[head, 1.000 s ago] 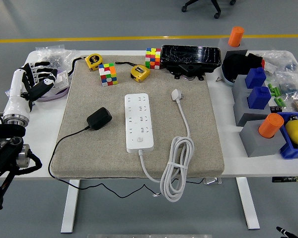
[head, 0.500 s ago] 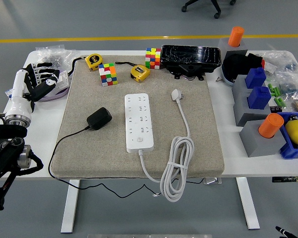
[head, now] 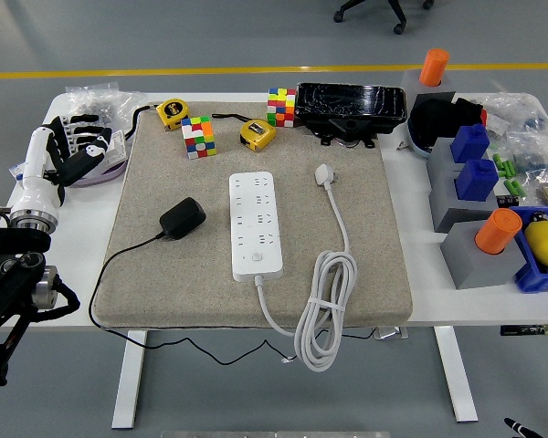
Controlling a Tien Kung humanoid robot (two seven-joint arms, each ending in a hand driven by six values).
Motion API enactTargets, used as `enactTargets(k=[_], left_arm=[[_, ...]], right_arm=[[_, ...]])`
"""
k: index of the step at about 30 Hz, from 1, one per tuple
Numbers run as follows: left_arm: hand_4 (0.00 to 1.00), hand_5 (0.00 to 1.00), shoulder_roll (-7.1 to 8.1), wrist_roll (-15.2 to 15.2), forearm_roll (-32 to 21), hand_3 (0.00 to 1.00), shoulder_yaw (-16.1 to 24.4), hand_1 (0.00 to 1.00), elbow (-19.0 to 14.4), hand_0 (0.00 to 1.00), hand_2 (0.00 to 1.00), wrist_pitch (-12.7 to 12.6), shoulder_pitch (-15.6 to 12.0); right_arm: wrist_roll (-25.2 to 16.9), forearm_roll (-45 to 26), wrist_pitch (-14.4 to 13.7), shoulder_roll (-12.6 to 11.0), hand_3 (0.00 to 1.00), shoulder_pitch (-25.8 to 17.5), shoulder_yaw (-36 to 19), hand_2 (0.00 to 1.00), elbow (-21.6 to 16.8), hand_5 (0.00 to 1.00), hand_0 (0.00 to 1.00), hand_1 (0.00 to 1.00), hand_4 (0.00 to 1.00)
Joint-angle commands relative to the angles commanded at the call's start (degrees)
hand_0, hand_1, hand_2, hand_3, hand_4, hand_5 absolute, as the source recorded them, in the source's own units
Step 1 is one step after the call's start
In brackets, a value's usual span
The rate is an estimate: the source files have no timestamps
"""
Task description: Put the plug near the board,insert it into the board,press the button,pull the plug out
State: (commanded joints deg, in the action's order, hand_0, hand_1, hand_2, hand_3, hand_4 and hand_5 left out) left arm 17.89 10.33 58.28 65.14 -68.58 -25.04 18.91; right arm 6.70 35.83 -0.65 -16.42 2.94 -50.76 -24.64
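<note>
White and black, our left robot hand [head: 73,157] rests at the left side of the desk [head: 82,239], beside the grey mat [head: 164,283]. Its fingers are relaxed and a little curled, and it holds nothing. Our right robot hand is not in view.

Further in, the black plug [head: 182,219] lies on the mat, just left of the white board [head: 256,224] but not touching it. Its thin black cable [head: 119,260] runs from its near-left end toward the desk edge. We judge that its long axis goes diagonally, from near-left to far-right, so the body points roughly toward the board's far part. We cannot see the pins.

The board lies with its long axis from far to near, the button [head: 257,259] at its near end. No socket has a plug in it.

This scene fits two stages: the plug placed near the board and waiting for insertion, or the plug pulled out again after pressing. We cannot tell which.
</note>
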Motion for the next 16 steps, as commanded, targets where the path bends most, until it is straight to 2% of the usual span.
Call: enactTargets(k=[16], left_arm=[[0.716, 0.191, 0.54, -0.25, -0.12, 0.57, -0.99, 0.526, -0.02, 0.545, 0.542, 0.18, 0.64]], right_arm=[[-0.04, -0.2, 0.03, -0.53, 0.592, 0.08, 0.94, 0.689, -0.19, 0.523, 0.673, 0.683, 0.927]])
